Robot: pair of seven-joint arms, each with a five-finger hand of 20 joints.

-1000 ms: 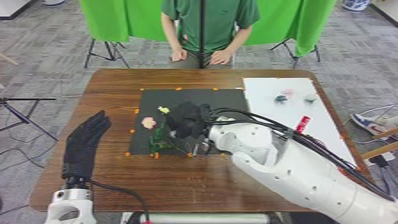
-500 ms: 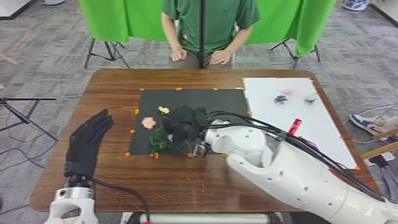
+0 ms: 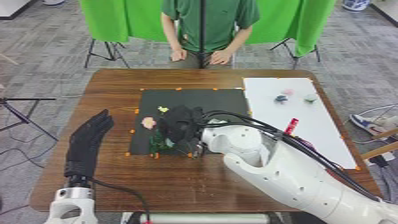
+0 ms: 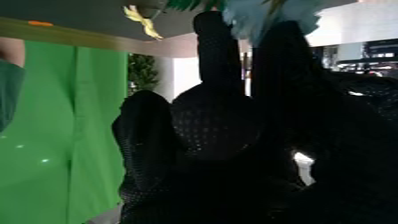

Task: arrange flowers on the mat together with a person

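**Fingers of my left hand (image 3: 87, 145) straight, close together; right hand (image 3: 180, 122) over the arrangement, grip unconfirmed**

Left hand well off the black mat (image 3: 200, 95), to its left. Right hand above the mat, with the pale blue flower (image 4: 249, 15) right against it in the wrist view. Cannot tell if it is gripped or merely touched.

Risks, my judgement:
- If I hold the bloom and let go unevenly, a petal may catch on my glove and drag it askew.
- Moving left could shove the pink flower (image 3: 148, 121) or flatten the green leaves (image 3: 156, 142); both lie close beside my right hand. The yellow flower (image 3: 163, 109) is near too.
- Cables (image 3: 322, 157) loop along my right arm; a low withdrawal might sweep one across the blooms.

Hard to see:
- Right hand covers part of the arrangement; stems beneath it hidden.
- Pale blue flower partly behind my glove, cut off by the wrist view's edge. Its stem: cannot trace it.
- Small blooms (image 3: 281, 99) on the white sheet (image 3: 284, 117): too small to identify.
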